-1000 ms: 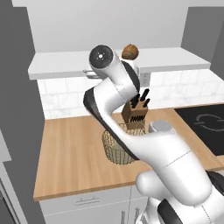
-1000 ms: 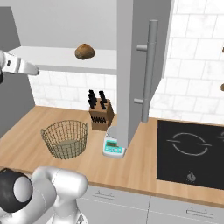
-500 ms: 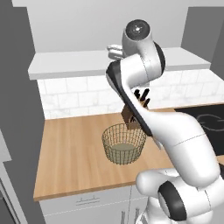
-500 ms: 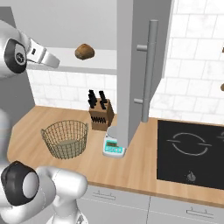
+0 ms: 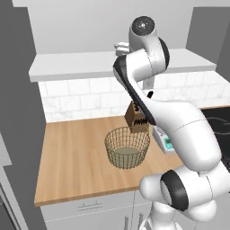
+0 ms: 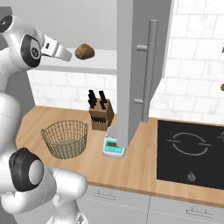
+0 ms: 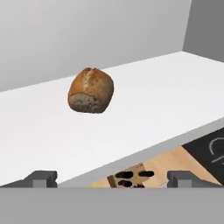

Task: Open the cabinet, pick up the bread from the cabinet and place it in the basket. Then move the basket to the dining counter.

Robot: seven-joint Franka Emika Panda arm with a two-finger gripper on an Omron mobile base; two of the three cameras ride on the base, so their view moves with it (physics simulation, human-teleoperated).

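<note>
My gripper (image 7: 112,178) is wide open, holding nothing, level with the cabinet (image 6: 135,65) shelf. Bread (image 7: 91,90) sits on that white shelf just ahead, apart from my fingertips (image 7: 41,178). Basket (image 6: 64,138) is on the counter (image 6: 135,168) below, beside the knife block (image 6: 101,115).

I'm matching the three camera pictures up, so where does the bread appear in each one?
Left base view: I cannot make out the bread; the arm's upper links stand in front of the shelf there.
Right base view: the bread is upper left, on the white cabinet shelf, just beyond the gripper.
Hand view: left of centre, on the shelf, ahead of the open jaws.
Shared landmark: the knife block, on the counter below the shelf.
</note>
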